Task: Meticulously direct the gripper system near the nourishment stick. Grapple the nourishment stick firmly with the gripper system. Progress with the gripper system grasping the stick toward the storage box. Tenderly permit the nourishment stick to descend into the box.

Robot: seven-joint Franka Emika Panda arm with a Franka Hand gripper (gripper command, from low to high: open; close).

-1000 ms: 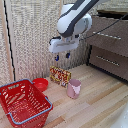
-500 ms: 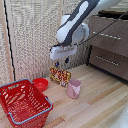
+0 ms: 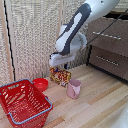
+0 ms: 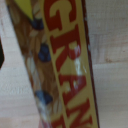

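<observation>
The nourishment stick [image 3: 61,76] is a yellow-orange packet with red print, standing upright on the wooden surface between a red bowl and a pink cup. My gripper [image 3: 59,66] hangs straight over its top edge, fingers reaching down at the packet's top. In the wrist view the packet [image 4: 60,65] fills the picture at very close range, and one dark finger [image 4: 1,52] shows at the edge with a small gap to the packet. The jaws look open. The red lattice basket [image 3: 22,100] stands at the exterior view's lower left, apart from the packet.
A small red bowl [image 3: 40,84] sits on the exterior view's left of the packet and a pink cup [image 3: 73,88] stands on its right, both close by. A brown drawer cabinet [image 3: 107,45] stands at the exterior view's right. A pale slatted wall is behind.
The arm has come down, bringing my gripper from well above the packet to its top edge. The packet, cup, bowl and basket have not moved.
</observation>
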